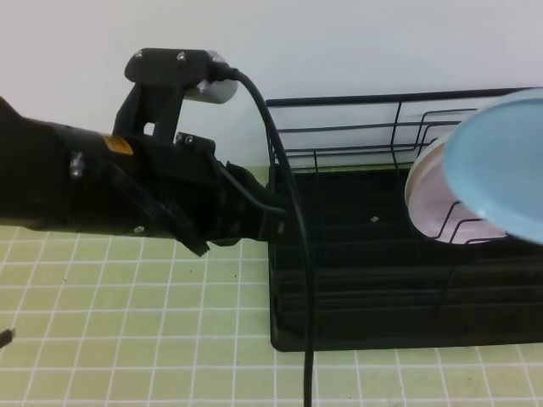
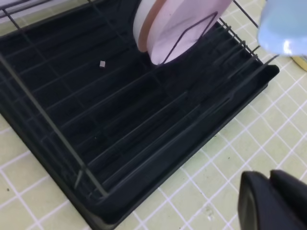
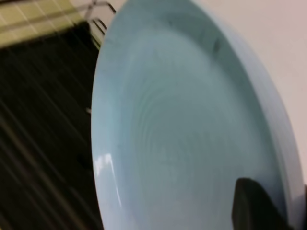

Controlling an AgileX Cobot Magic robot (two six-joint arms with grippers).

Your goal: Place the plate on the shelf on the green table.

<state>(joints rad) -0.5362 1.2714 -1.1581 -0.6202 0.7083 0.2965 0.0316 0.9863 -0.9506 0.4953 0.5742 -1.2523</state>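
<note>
While the right gripper [image 3: 268, 206] pinches the plate [image 1: 501, 161] by its rim, it hangs tilted above the shelf [image 1: 356, 280], beside the pink plate [image 1: 428, 208]. The left gripper [image 2: 273, 201] idles nearby; its jaw state is unclear.

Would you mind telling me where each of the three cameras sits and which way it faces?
Exterior high: raised in front, looking down at the green table and shelf; the left arm fills the left, the plate enters at right.
Left wrist: on the left arm, looking down into the shelf and pink plate; a left end effector fingertip shows at the bottom.
Right wrist: on the right arm, close behind the plate; a dark fingertip overlaps its rim.
Shared: all three see the shelf and plate.
</note>
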